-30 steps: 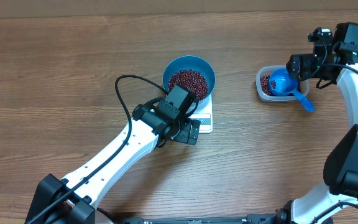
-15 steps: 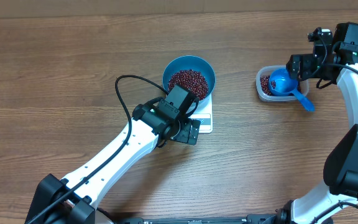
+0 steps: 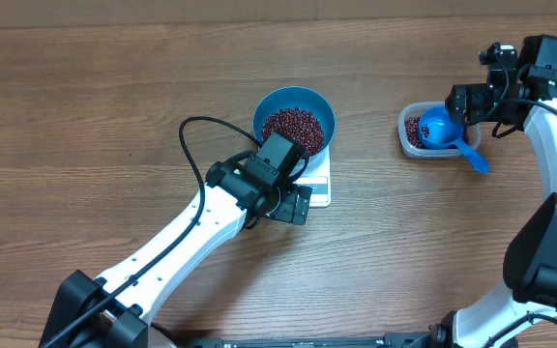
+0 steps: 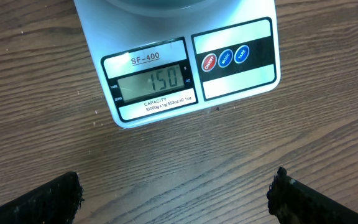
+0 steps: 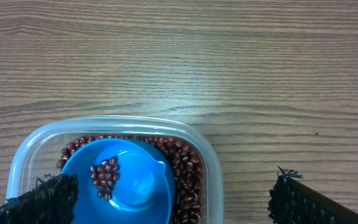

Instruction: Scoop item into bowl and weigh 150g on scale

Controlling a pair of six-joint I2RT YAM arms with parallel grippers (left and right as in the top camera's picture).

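Looking down from overhead, I see the bowl (image 3: pixel 277 99) sitting on the scale (image 3: pixel 321 186) in the middle of the frame, heaped with beans (image 3: pixel 294 126). My left gripper (image 3: pixel 293 201) hangs just below and left of the bowl, right at the scale's near edge, holding nothing. At the right edge my right gripper (image 3: pixel 464 104) hovers beside the clear tub (image 3: pixel 406 124). The scoop (image 3: pixel 437 126) lies in it with its handle (image 3: pixel 472 155) sticking out over the rim toward the lower right. The danger here is closeness: if my left arm swings wide when it leaves, it could clip the scale or the bowl and scatter the load.

From the left wrist, the display (image 4: pixel 151 78) in the upper middle reads 150, so I judge the weighing done. My fingers (image 4: pixel 45 199) sit wide apart in the two bottom corners, with bare table (image 4: pixel 179 162) between them. Any press on the scale would falsify that figure, and a nudge could slide it.

From the right wrist, the tub fills the lower left, and the scoop inside it has a few beans lying in it. My fingers are spread at the bottom corners, empty. Carrying one more scoop across would overshoot the target, and catching the overhanging handle could tip the tub.
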